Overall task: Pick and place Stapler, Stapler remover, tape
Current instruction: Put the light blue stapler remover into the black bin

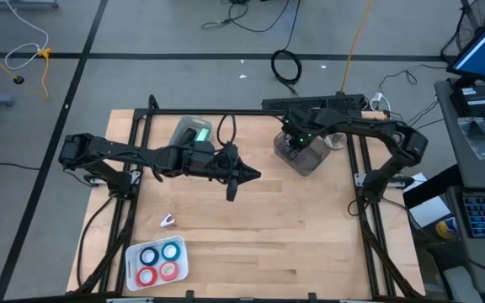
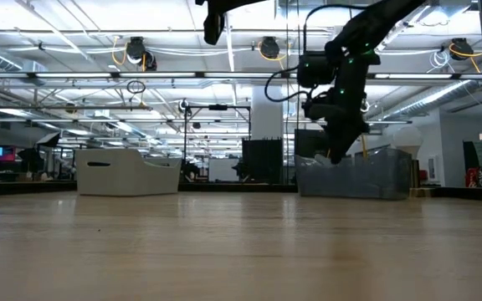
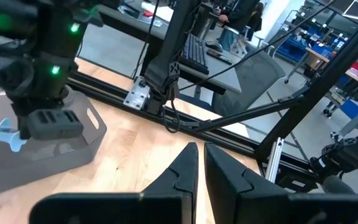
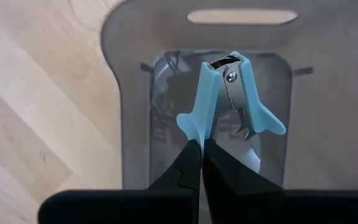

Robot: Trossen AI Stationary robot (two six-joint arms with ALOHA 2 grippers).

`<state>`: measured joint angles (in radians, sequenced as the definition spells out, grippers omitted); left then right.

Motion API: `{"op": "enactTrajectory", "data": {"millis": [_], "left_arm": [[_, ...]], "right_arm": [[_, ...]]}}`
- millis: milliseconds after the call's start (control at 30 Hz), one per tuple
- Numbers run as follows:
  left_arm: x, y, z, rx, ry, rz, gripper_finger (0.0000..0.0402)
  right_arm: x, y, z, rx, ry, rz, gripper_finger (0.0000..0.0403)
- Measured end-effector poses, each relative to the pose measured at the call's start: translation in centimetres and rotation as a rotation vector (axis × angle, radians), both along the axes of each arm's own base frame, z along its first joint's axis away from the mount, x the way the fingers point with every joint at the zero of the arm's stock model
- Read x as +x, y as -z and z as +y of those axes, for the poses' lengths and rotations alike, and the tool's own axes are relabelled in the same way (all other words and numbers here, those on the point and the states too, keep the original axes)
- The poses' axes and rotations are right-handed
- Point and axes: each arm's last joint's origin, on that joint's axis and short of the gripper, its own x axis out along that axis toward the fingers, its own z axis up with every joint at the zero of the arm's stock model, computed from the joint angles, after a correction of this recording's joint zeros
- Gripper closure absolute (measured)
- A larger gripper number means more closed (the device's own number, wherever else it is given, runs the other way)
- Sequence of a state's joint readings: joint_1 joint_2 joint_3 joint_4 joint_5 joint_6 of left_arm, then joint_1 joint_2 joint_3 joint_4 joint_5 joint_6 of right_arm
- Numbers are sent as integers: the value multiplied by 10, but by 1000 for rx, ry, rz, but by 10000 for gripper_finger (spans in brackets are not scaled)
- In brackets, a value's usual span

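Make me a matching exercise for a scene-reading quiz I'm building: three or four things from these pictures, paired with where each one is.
Things:
1. staple remover
2. tape rolls
3. left gripper
4. small white piece

Places:
A. in the white tray at the table's near edge
B. lying alone on the bare wood
C. between the right gripper's fingers, above the clear bin
D. hovering over the middle of the table, holding nothing

Pairs: 1-C, 2-A, 3-D, 4-B

Both grippers closed, left point(image 3: 201, 163) raised (right point(image 4: 202, 163) lowered).
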<state>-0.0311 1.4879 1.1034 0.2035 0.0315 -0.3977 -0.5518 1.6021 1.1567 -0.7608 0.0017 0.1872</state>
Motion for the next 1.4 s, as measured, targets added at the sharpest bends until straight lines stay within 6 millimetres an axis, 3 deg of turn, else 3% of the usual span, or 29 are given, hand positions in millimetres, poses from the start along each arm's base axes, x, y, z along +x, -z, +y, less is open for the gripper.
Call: {"op": "enactTrajectory", "data": {"millis": [300, 833, 1400], "left_arm": [[0, 0, 0, 26, 4, -1, 376], [0, 0, 0, 32, -1, -1, 376], [0, 0, 0, 30, -1, -1, 376]], "right_arm": [[3, 25, -9, 52, -3, 95, 403], [3, 28, -11, 41, -13, 121, 402], [2, 26, -10, 41, -14, 115, 332]]}}
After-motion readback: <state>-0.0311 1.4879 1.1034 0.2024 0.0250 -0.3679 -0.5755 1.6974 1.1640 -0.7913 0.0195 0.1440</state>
